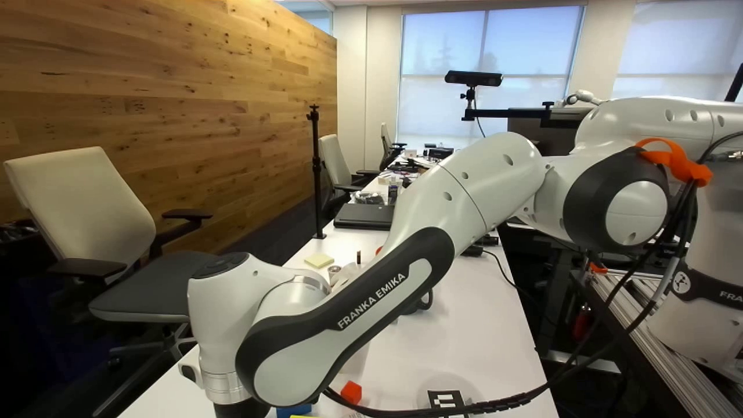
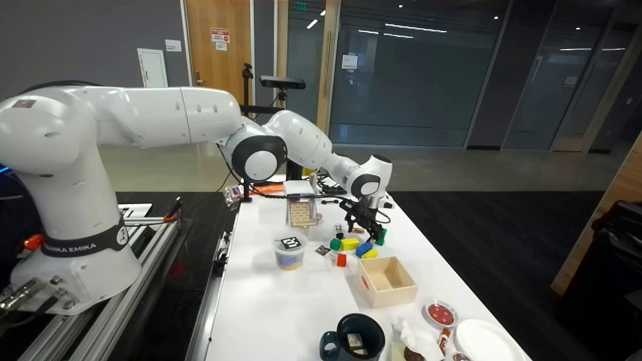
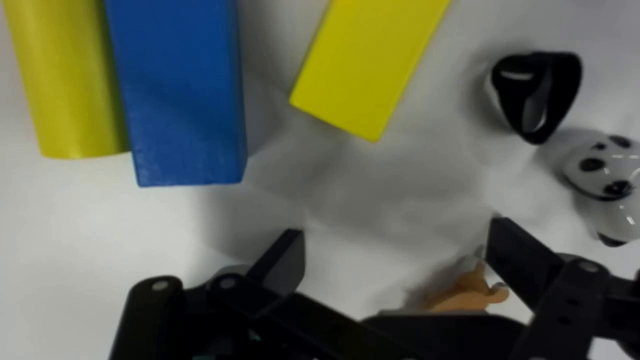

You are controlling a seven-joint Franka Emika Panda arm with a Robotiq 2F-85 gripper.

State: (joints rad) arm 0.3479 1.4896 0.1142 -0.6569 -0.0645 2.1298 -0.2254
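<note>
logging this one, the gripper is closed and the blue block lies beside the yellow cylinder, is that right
Not quite: the gripper is open, not closed. The wrist view shows its fingers well apart. The blue block does lie beside the yellow cylinder.

In the wrist view, bare table showed between the spread fingers of my gripper, except lower right of centre, where a brown toy crowded one finger. A blue block barred me at upper left, a black loop at upper right; a yellow block lay at top centre, leaving a lane either side.
</note>
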